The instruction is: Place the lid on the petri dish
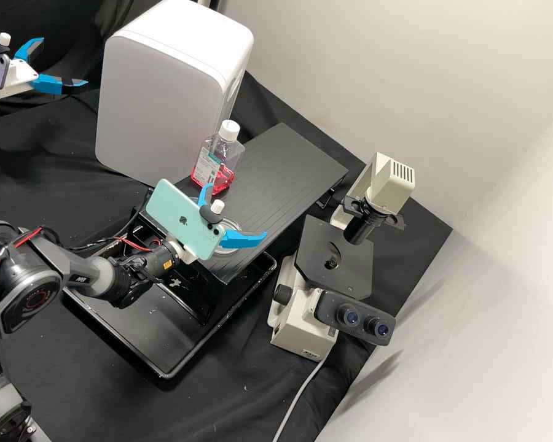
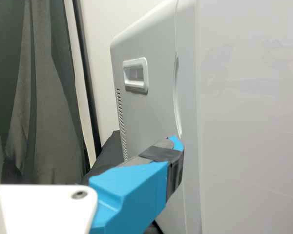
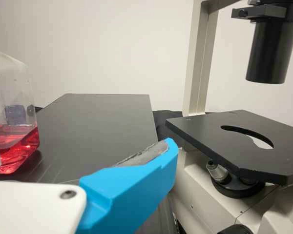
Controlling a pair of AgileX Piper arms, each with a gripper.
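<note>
Petri dish (image 1: 235, 235) on the black platform (image 1: 289, 172), between the spread fingers of the right gripper (image 1: 238, 210).
Left gripper (image 1: 64, 61) hangs open at far left beside the white box (image 1: 166, 86); black cloth (image 1: 43, 166) covers the bench, microscope (image 1: 338, 270) right, white wall (image 1: 411, 61) behind.

Left pincer (image 1: 63, 61) and right pincer (image 1: 236, 210) both gape.

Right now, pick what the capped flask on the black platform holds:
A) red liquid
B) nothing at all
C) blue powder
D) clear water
A: the flask standing on the black platform has red liquid pooled in its lower part, with the upper part clear, as the high view and the right wrist view both show.
</note>
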